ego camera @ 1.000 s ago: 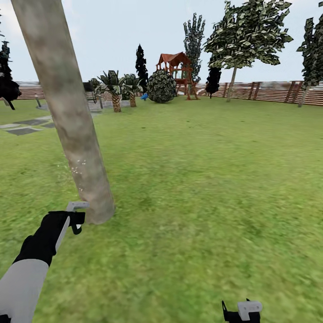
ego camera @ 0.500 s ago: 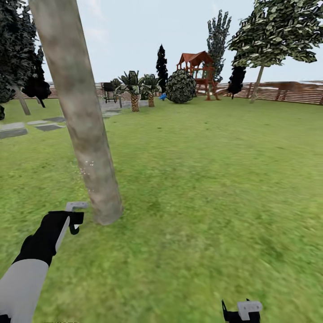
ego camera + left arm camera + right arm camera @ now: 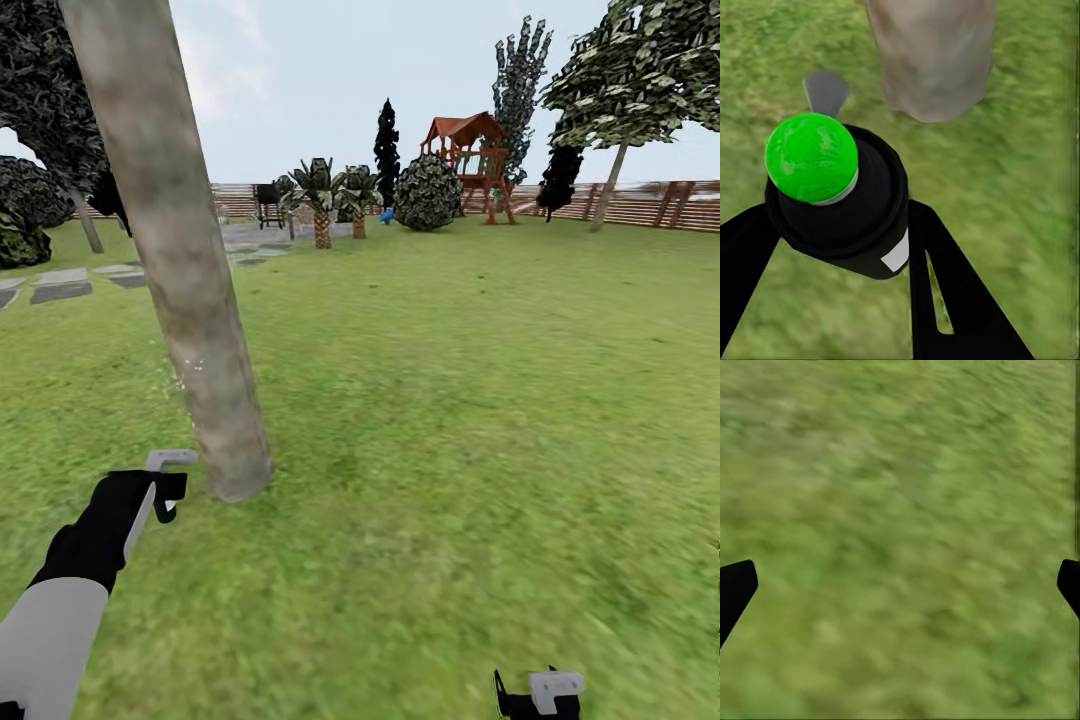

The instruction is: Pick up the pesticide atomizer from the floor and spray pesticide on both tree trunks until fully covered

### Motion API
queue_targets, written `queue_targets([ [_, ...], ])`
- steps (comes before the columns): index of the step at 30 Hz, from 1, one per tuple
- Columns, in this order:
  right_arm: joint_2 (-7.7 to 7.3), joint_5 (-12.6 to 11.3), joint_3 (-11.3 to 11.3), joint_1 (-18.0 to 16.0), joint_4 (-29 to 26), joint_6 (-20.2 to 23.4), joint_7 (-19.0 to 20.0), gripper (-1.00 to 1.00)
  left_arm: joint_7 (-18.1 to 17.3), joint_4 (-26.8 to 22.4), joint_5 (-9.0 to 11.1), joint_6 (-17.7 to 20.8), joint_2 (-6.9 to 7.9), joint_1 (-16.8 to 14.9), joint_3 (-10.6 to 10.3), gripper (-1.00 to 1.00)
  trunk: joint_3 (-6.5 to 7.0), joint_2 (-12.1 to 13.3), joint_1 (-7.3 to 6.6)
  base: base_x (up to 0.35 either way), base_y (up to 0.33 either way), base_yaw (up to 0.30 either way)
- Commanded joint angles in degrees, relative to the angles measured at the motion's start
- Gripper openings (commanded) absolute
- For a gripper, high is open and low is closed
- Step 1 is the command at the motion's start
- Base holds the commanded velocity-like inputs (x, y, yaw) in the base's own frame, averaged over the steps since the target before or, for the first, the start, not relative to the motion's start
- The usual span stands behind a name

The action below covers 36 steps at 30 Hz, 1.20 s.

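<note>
2 grippers are in view. The left gripper [image 3: 840,247] is clamped on the atomizer [image 3: 836,199]: in the left wrist view its 2 black fingers [image 3: 945,285] press against either side of a black cylindrical body topped by a bright green ball. A small white label sits on the black body, next to one finger. In the head view the left gripper [image 3: 165,485] is held out low at the left, on a black wrist and grey forearm, with its own grey bracket at its tip pointing toward the trunk [image 3: 190,290].

The right gripper [image 3: 900,585] is spread wide and holds nothing. Its 2 black fingertips [image 3: 735,589] sit at opposite edges of the right wrist view, with bare lawn [image 3: 900,510] between them. In the head view the right gripper [image 3: 540,695] shows at the bottom edge, well apart from the trunk.

The trunk is thick, mottled grey-beige, and leans across the left side of the head view; its flared base meets the grass just beside the left gripper. In the left wrist view the trunk [image 3: 934,56] stands near, beyond the atomizer. A few pale specks [image 3: 190,370] show on the bark partway up.

Whether the atomizer contains any liquid cannot be told.

Farther off stand a slatted wooden fence [image 3: 640,205], a red-roofed play tower [image 3: 470,160], 2 short palms [image 3: 322,200], a round bush [image 3: 428,192] and grey paving slabs [image 3: 60,285].
</note>
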Motion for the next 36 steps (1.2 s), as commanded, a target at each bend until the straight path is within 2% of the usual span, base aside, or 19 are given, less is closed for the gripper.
queue_targets([
  [1, 0.01, 0.61, -0.18, -0.05, 0.09, -0.16, -0.39, 1.00, -0.22, -0.08, -0.51, 0.28, -0.04, -0.04, 0.02, -1.00, -0.05, -0.02, 0.01, 0.163, -0.257, 0.001],
  [5, 0.01, 0.61, -0.17, -0.07, 0.09, -0.16, -0.39, 1.00, -0.25, -0.08, -0.48, 0.28, -0.07, -0.04, -0.01, -1.00, -0.05, -0.02, 0.01, 0.170, -0.248, 0.082],
  [16, 0.01, 0.60, -0.21, -0.04, 0.09, -0.19, -0.39, 1.00, -0.25, -0.06, -0.43, 0.28, -0.25, -0.04, -0.01, -1.00, -0.05, -0.02, 0.01, 0.173, -0.245, 0.262],
  [31, -0.09, 0.61, -0.20, -0.04, 0.09, -0.20, -0.48, 1.00, -0.25, 0.08, -0.18, 0.30, -0.32, -0.04, -0.03, -1.00, -0.05, -0.02, 0.01, 0.086, -0.258, 0.013],
  [36, -0.08, 0.61, -0.19, -0.09, 0.09, -0.18, -0.48, 1.00, -0.25, 1.32, -0.18, 0.28, -0.34, 0.00, -0.10, -1.00, -0.05, -0.02, 0.01, 0.117, -0.269, 0.217],
])
